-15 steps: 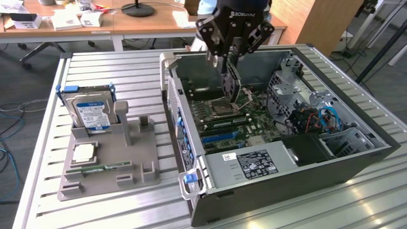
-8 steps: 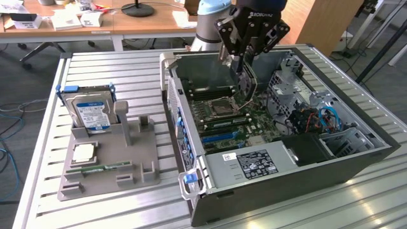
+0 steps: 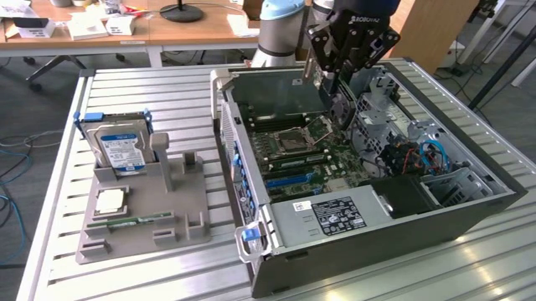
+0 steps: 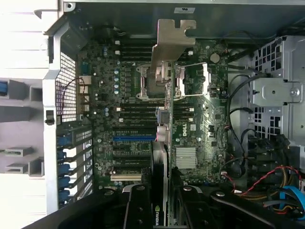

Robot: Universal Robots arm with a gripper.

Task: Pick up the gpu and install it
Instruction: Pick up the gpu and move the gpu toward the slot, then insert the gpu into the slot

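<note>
Entry: the gpu (image 3: pixel 338 103), a dark card with a silver bracket (image 4: pixel 174 37), is gripped on edge in the hand (image 3: pixel 335 80). The fingers (image 4: pixel 138 206) are closed part-way onto the two flat faces of the board, a hold judged to leave the connector edge free. The card is held over the motherboard (image 3: pixel 302 150) inside the open computer case (image 3: pixel 402 251), near the processor socket (image 4: pixel 145 81), and is judged not yet seated; the blue slot (image 4: pixel 134 138) is seen unoccupied beside it. The case is laid on its side with the panel off, so that the motherboard can be reached from above. Toward the exterior view's left a grey tray (image 3: pixel 142 241) is set. In it a hard drive (image 3: pixel 119 145) is stood upright, and a processor (image 3: pixel 110 202) and a memory stick (image 3: pixel 130 220) are laid flat, each in its own recess, presumably so that each can be found in a fixed place. Everything is carried on a slatted metal table (image 3: pixel 150 88). Behind it, wooden desks (image 3: pixel 197 31) with papers are seen, and cables (image 3: pixel 10 164) lie on the grey floor.
</note>
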